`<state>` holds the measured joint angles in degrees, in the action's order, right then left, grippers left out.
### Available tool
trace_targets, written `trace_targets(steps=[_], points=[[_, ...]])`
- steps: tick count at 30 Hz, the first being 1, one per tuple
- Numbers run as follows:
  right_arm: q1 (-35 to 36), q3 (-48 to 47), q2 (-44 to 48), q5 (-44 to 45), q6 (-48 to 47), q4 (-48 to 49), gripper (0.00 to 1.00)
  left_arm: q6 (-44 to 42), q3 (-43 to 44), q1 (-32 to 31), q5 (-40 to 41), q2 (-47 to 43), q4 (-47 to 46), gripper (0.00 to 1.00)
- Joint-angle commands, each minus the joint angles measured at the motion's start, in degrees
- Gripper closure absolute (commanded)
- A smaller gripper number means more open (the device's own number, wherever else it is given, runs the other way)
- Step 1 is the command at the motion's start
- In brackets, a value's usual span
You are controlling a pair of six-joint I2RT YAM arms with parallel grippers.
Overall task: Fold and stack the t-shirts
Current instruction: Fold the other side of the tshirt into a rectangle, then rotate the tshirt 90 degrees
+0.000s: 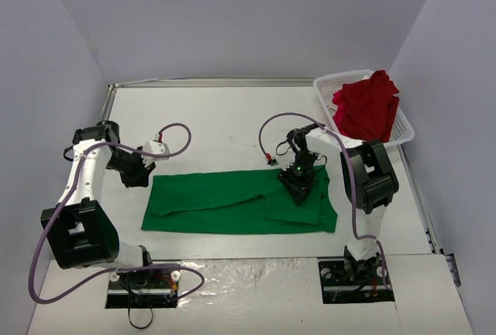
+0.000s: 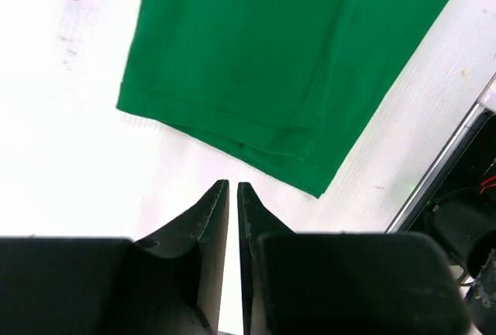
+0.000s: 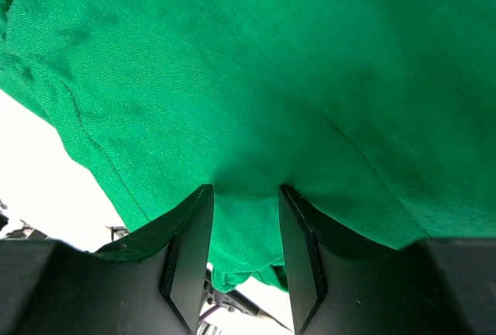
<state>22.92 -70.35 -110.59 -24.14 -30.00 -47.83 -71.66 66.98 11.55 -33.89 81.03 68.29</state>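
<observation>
The bright green t-shirt (image 1: 225,199) lies spread as a long band across the near middle of the table, with its right part folded over. My right gripper (image 1: 298,186) stands on that right part. In the right wrist view green cloth (image 3: 248,79) fills the gap between the fingers of the right gripper (image 3: 244,191), which is part open. My left gripper (image 1: 141,177) hovers just off the shirt's left end. In the left wrist view the left gripper (image 2: 233,188) has its jaws almost together and holds nothing, with the shirt's hem (image 2: 271,56) ahead of them. The deep red t-shirt (image 1: 368,106) sits crumpled in the basket.
A white lattice basket (image 1: 329,85) stands at the back right corner of the table. White walls close in the table on the left, back and right. Purple cables loop from both arms. A metal rail (image 2: 442,172) runs along the table edge near the left gripper.
</observation>
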Motion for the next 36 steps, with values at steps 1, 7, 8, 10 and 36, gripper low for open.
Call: trace_targets(steps=[1,7,8,10,36], points=[[0.0,-0.1,-3.3,2.9,-0.8,-0.4,0.64,2.0,2.6,0.3,-5.7,0.0,6.8,0.91],[0.2,-0.9,-4.5,2.9,-0.9,0.0,0.74,5.2,0.7,-0.6,-8.6,4.5,4.0,0.94],[0.2,-1.3,-4.8,2.8,-0.9,0.0,0.78,6.0,0.0,-0.8,-8.6,4.7,3.5,0.96],[0.1,-2.0,-6.1,3.3,-0.9,0.5,0.9,7.1,-0.5,-0.9,-8.6,5.3,1.8,0.98],[-1.9,-73.2,-47.6,13.0,4.9,-2.6,1.0,24.5,2.2,-5.8,1.7,11.1,-14.6,0.98]])
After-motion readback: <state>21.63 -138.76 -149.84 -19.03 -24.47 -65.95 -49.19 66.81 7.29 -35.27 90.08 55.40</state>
